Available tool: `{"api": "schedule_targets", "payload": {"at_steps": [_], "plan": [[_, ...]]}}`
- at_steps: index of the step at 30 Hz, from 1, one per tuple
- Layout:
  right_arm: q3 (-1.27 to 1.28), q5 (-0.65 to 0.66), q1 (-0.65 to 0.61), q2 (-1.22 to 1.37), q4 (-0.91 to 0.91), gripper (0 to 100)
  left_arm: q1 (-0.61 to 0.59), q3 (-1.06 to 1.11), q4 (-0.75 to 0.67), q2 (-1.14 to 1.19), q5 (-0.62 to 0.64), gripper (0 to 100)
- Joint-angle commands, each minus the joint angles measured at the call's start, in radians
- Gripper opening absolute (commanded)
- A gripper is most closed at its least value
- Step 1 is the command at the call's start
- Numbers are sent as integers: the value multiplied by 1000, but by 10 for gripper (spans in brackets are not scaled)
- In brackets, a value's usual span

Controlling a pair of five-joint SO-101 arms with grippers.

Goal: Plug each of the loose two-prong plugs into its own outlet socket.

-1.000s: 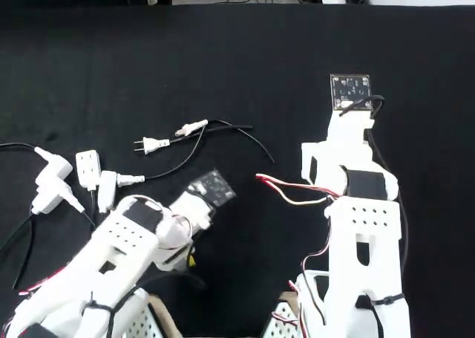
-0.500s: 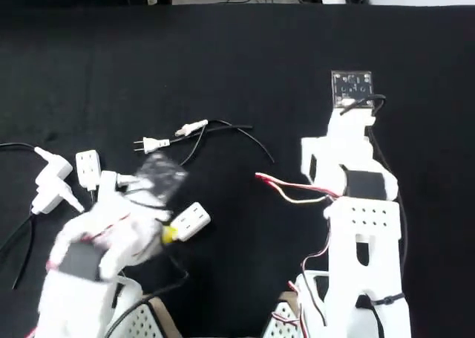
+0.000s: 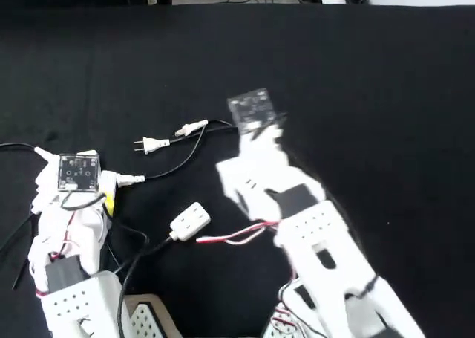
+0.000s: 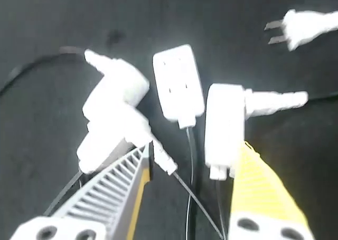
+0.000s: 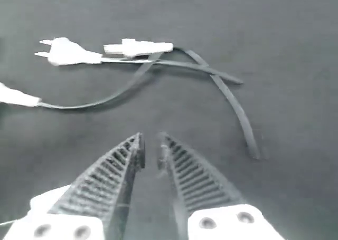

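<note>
Two grippers, both empty: left gripper spread wide over white outlet sockets; right gripper closed to a slit, near white two-prong plugs on black table.

Two arms share a black table: the left arm at 8 o'clock, the right arm leaning from 5 o'clock toward loose plugs at 10 o'clock; an outlet socket lies at 7 o'clock.
</note>
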Motion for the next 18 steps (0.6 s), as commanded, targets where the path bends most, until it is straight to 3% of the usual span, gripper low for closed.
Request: {"api": "schedule_targets", "payload": {"at_steps": [1, 6, 10, 18], "plan": [[-148, -175, -91, 120, -26, 132, -54, 19, -32, 18, 9, 242], [-309, -520, -166, 409, -176, 142, -131, 107, -41, 14, 0, 242], [-433, -750, -150, 630, -262, 142, -125, 136, -32, -34, 0, 242], [-702, -1022, -71, 951, -258, 141, -125, 150, 69, -152, 0, 242]]}}
